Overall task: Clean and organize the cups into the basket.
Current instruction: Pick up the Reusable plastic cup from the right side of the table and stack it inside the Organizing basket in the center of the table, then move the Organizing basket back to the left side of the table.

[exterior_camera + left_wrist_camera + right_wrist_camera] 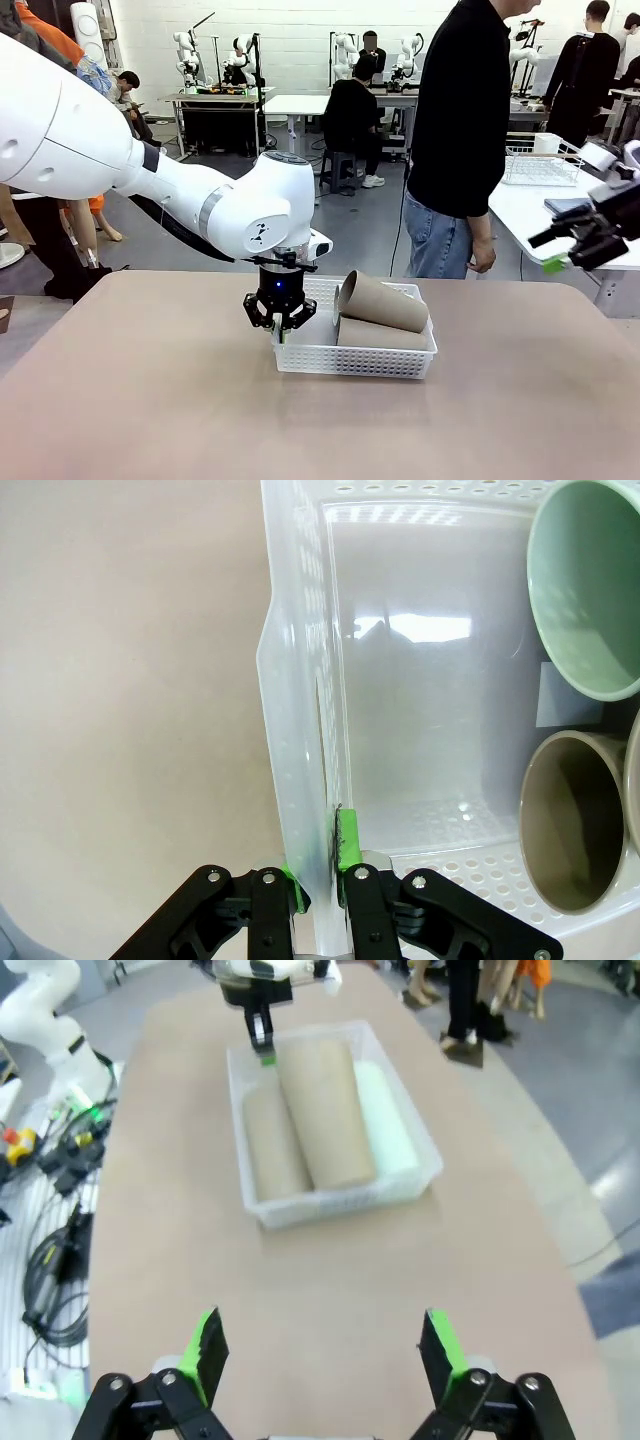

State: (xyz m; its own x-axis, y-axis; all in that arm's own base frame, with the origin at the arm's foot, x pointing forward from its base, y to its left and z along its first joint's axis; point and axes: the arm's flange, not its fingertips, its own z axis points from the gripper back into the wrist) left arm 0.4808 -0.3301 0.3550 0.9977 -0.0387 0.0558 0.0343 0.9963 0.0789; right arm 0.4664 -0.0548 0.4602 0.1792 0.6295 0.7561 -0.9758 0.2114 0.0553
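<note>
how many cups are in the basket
3, all lying on their sides in the basket: a tan cup at one side, a tan cup stacked on the middle, a mint cup opposite. Others may be hidden.

Cups [385,305] lying inside basket [352,360] at table [150,400] centre, left tool [281,328] on its left wall.

A tan table [150,400] fills the foreground. Beyond it lies a grey floor [200,225], and a white wall [290,40] closes the far side. White benches [300,103] stand along that wall, with a stool [340,165] beside one. At right, a white table [530,205] carries a wire basket [540,165]. Cables [50,1280] lie on the ribbed metal base beside the tan table. The light is even and bright.
</note>
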